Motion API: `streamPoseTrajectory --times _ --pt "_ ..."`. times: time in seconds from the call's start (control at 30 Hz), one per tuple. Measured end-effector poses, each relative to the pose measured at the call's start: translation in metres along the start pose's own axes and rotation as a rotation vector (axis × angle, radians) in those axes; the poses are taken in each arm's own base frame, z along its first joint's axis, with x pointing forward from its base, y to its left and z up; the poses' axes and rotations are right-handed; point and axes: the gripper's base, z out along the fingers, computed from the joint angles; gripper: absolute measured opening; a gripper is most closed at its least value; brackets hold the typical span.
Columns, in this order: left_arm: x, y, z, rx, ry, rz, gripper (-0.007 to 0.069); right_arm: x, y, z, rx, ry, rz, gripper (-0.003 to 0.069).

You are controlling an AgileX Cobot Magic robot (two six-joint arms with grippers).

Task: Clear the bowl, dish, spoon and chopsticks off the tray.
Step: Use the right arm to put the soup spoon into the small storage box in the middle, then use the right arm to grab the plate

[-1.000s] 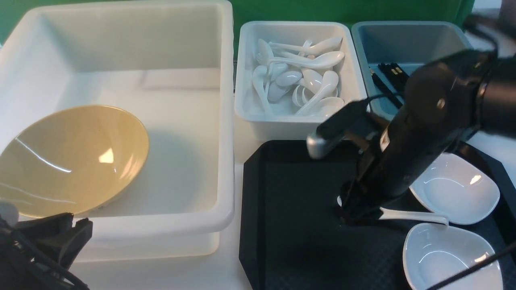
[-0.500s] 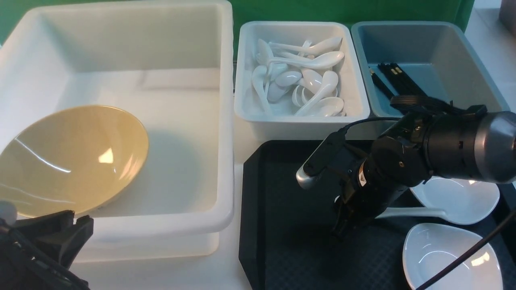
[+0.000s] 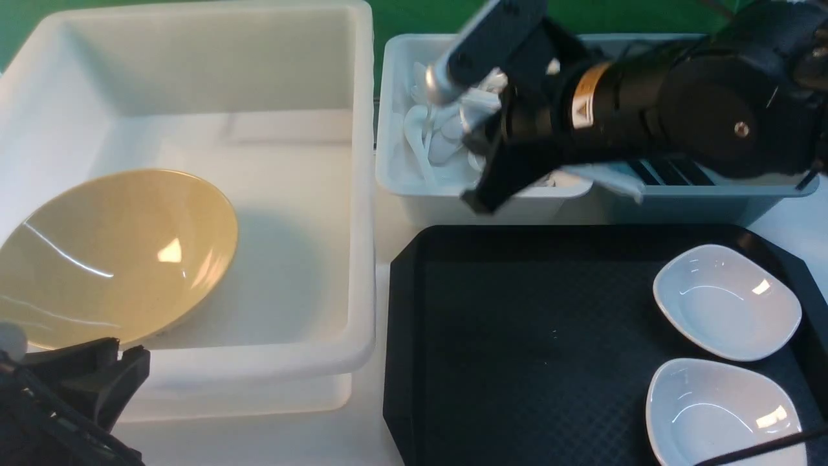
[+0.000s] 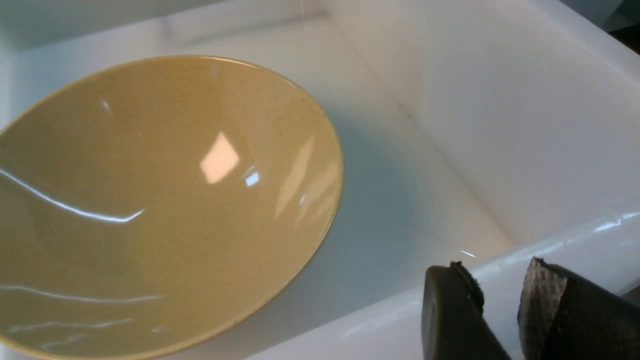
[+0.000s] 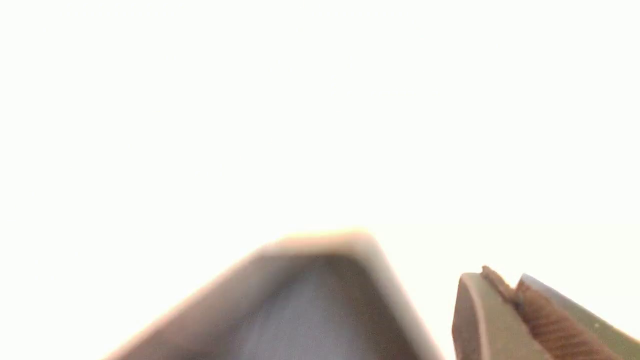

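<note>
The black tray (image 3: 517, 336) carries two white dishes (image 3: 728, 301) (image 3: 718, 411) at its right end. My right gripper (image 3: 477, 197) (image 5: 500, 277) hangs shut above the front rim of the spoon bin. The white spoon (image 3: 611, 180) is pinched in it, a blurred handle sticking out to the right. The mustard-yellow bowl (image 3: 116, 255) (image 4: 160, 200) leans tilted inside the large white bin. My left gripper (image 3: 119, 362) (image 4: 495, 270) sits open and empty at that bin's near rim. Black chopsticks (image 3: 673, 171) lie in the grey-blue bin, mostly hidden by the right arm.
The large white bin (image 3: 362, 194) fills the left half. Behind the tray stand a small white bin (image 3: 394, 175) with several white spoons and the grey-blue bin (image 3: 744, 194). The right arm spans both small bins. The right wrist view is washed out.
My right gripper shut on the spoon lying on the tray, then rose and swung back over the small bins with it. The left arm has not moved.
</note>
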Motion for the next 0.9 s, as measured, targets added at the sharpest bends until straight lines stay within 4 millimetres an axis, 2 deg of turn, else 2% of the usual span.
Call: streamPoseTrajectory --times 0.03,0.07,0.17,0.27,0.3,0.33,0.37,0.47,0.53,0.6,0.67,0.73,0.77,0.8,0.9 --pt "0.000 0.000 0.000 0.000 0.000 0.000 0.0158 -0.005 -0.007 0.004 0.030 -0.078 0.013 0.0055" --pt "0.000 0.000 0.000 0.000 0.000 0.000 0.0158 -0.010 -0.023 0.015 0.085 -0.202 0.049 0.0059" --pt "0.000 0.000 0.000 0.000 0.000 -0.001 0.0158 -0.007 -0.052 0.044 0.148 -0.311 0.186 0.0092" --pt "0.000 0.000 0.000 0.001 0.001 -0.001 0.0158 0.010 -0.078 0.080 0.166 -0.227 0.422 0.0188" --pt "0.000 0.000 0.000 0.001 0.001 -0.001 0.0158 0.013 -0.081 0.083 0.169 -0.206 0.450 0.0205" --pt "0.000 0.000 0.000 0.001 0.001 -0.001 0.0158 0.018 -0.090 0.089 0.183 -0.112 0.526 0.0283" --pt "0.000 0.000 0.000 0.001 0.003 -0.001 0.0158 0.020 -0.092 0.090 0.187 -0.046 0.536 0.0315" --pt "0.001 0.000 0.000 0.003 0.011 -0.001 0.0158 0.013 -0.096 0.078 0.194 0.082 0.457 0.0382" --pt "0.001 0.000 0.000 0.004 0.012 -0.001 0.0158 -0.003 -0.100 0.046 0.186 0.211 0.346 0.0409" --pt "0.001 -0.001 0.000 0.007 0.012 -0.007 0.0158 -0.006 -0.100 0.023 0.177 0.313 0.309 0.0417" --pt "0.001 -0.001 0.000 0.013 0.006 -0.023 0.0158 0.001 -0.103 -0.009 0.180 0.436 0.315 0.0420" --pt "0.000 -0.001 0.000 0.016 0.003 -0.032 0.0158 0.011 -0.104 -0.019 0.184 0.493 0.334 0.0420" --pt "0.000 -0.002 0.000 0.019 -0.001 -0.040 0.0158 0.025 -0.103 -0.024 0.185 0.554 0.353 0.0420" --pt "-0.001 -0.002 0.000 0.023 -0.005 -0.051 0.0158 0.055 -0.101 -0.037 0.198 0.658 0.409 0.0420" --pt "-0.001 -0.002 0.000 0.027 -0.007 -0.059 0.0158 0.117 -0.084 -0.049 0.207 0.837 0.500 0.0420"
